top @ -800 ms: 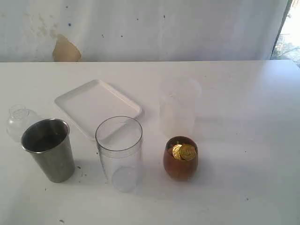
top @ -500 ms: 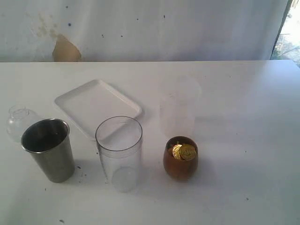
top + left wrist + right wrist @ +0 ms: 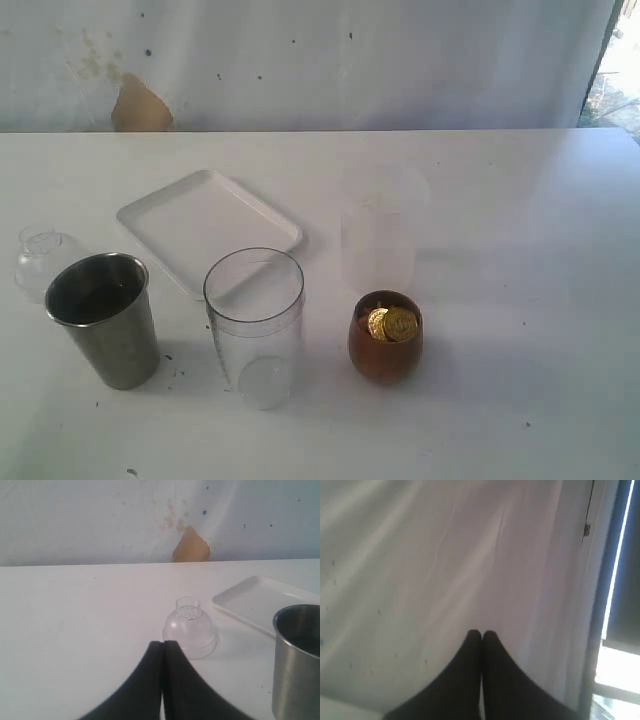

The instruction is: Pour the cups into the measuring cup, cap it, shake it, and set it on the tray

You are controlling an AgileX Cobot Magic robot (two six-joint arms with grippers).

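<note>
Steel tumbler [image 3: 103,318] stands upright left of the measuring cup [image 3: 255,325], wooden cup [image 3: 386,337] right of it. Left gripper [image 3: 162,644], jaws pressed together and empty, looks nearest the tumbler; right gripper [image 3: 481,634] likewise closed, empty.

Table [image 3: 520,200]: white, flat, matte surface, with scattered dark specks, densest at the near left.

Six items rest directly on it.

Near row, left to right:
- stainless-steel tumbler [image 3: 105,325], upright, mouth up
- clear measuring cup [image 3: 255,330], upright, uncapped
- brown wooden cup [image 3: 385,350], upright

Rear row, left to right:
- clear domed lid [image 3: 38,260], rim down, spout up, near the steel tumbler
- white tray [image 3: 205,228], lying flat, askew to the table's edge
- frosted cup [image 3: 380,235], upright, directly behind the wooden cup
</note>
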